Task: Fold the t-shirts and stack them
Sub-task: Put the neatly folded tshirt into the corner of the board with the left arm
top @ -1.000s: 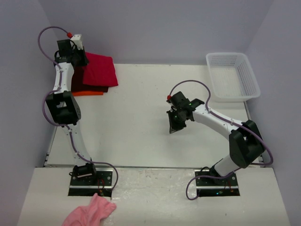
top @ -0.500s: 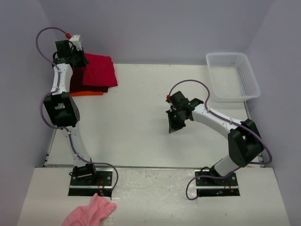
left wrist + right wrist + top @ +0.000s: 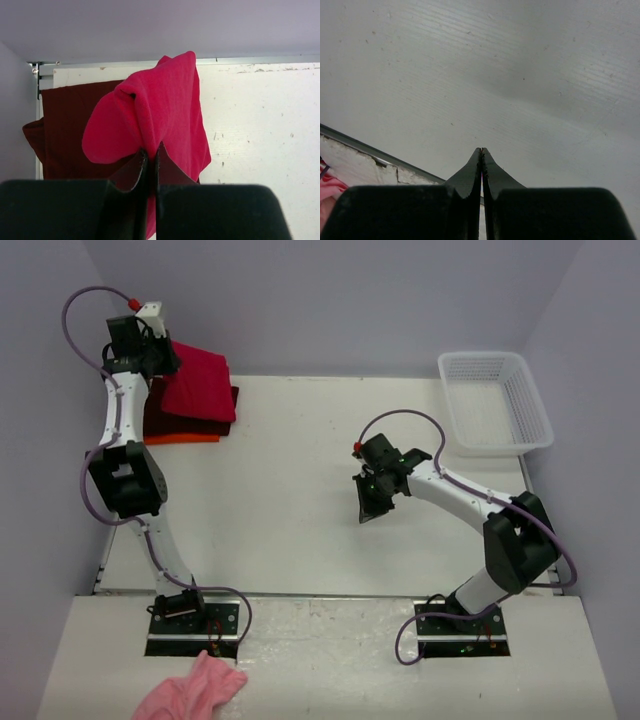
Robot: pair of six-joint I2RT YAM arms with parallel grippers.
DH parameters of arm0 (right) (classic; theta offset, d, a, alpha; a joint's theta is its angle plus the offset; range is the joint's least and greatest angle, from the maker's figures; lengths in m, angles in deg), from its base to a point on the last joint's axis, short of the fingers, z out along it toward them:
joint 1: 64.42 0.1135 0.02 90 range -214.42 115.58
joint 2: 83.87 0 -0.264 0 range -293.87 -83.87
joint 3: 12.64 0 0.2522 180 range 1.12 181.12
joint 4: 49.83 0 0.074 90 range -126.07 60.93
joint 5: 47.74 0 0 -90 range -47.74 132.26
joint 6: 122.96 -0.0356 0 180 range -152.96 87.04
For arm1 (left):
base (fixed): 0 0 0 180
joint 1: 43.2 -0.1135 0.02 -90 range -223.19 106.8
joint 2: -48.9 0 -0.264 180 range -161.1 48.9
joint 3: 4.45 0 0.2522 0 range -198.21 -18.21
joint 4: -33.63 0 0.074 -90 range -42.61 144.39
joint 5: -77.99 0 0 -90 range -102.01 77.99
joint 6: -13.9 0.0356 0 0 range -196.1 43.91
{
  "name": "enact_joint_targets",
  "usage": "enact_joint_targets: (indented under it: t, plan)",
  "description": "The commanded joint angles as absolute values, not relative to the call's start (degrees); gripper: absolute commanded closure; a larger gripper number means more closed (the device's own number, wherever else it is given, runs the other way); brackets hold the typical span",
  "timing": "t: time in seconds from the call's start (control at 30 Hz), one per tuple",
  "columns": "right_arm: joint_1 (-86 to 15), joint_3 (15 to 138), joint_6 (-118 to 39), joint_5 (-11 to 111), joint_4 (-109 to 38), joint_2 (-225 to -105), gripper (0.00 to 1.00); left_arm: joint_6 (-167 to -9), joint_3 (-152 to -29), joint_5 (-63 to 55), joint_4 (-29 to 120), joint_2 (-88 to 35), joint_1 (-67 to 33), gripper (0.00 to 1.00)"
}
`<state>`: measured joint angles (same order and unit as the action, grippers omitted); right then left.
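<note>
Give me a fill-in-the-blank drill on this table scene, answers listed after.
1. The left gripper is ___ on the bright red fabric t-shirt.
2. The dark maroon fabric t-shirt lies on the flat orange fabric t-shirt, in the far ___ corner of the white table.
3. The right gripper, shut over the table, holds ___.
4. The white plastic mesh basket stands at the far ___ corner.
Missing words: shut; left; nothing; right

Top camera overlooks whole table [image 3: 300, 490]; left wrist view shares red t-shirt [image 3: 200, 385], close.
</note>
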<state>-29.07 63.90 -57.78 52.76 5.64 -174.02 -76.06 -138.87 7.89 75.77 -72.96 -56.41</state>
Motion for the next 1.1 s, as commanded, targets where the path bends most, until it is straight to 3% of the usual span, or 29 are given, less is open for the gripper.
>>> enact_joint_targets:
  t: [0.0,0.4,0.77,0.8,0.87,0.9,1.0,1.07]
  plan:
    - [-28.7,66.3,-56.9,53.7,4.8,-174.7,1.0,-76.4,-141.0,6.8,74.1,-69.7,-57.6,1.0]
    - [-28.6,67.4,-56.9,54.1,5.1,-176.2,1.0,-76.4,-143.5,1.4,75.5,-72.7,-60.3,1.0]
    - [-28.2,66.9,-57.6,54.7,5.7,-176.2,1.0,-75.0,-148.9,-3.0,76.8,-83.6,-61.1,1.0]
    - [-28.0,67.1,-57.6,54.7,5.9,-176.4,1.0,-75.6,-148.5,-4.7,76.5,-84.7,-61.1,0.91]
    - [-27.9,67.4,-57.7,54.7,5.9,-176.7,1.0,-77.7,-148.0,-7.6,76.5,-85.6,-61.3,0.2]
    - [-27.9,67.5,-57.7,54.7,5.8,-176.9,1.0,-79.3,-146.9,-10.0,75.0,-85.1,-61.3,0.09]
    - [-27.6,67.8,-57.8,54.7,5.6,-177.4,1.0,-80.6,-138.1,-7.0,67.5,-80.4,-61.0,0.06]
    - [-27.5,67.6,-58.0,55.0,5.0,-177.6,1.0,-81.1,-132.4,-6.8,64.1,-77.5,-60.8,0.14]
